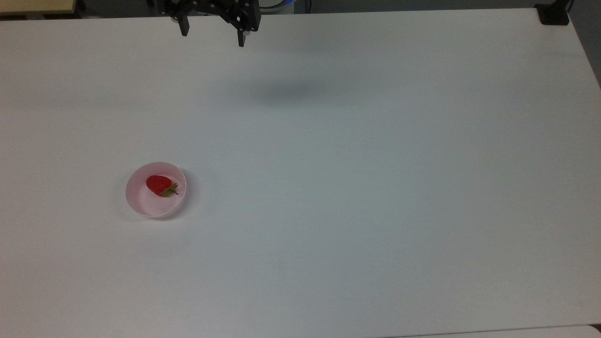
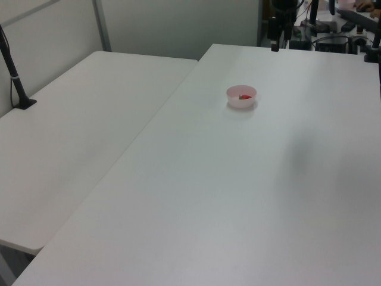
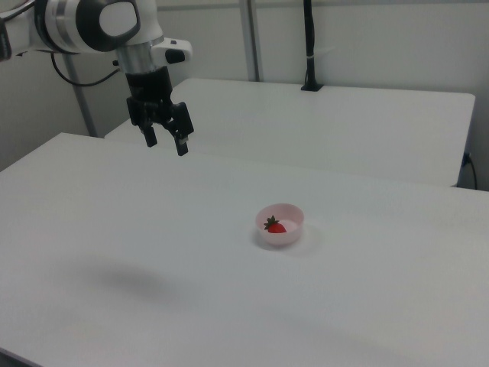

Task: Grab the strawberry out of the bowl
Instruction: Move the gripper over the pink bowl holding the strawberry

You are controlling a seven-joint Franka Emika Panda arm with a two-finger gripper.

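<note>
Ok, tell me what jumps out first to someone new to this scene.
The red strawberry in the pale pink bowl stands out, toward the top view's left on the white table. Next comes the black gripper, open and empty, hanging high above the table at the right view's upper left.

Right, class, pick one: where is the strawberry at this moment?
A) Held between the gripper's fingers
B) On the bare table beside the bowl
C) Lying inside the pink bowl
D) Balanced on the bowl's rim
C: the strawberry lies inside the pink bowl, while the gripper hangs open and empty far off.
</note>
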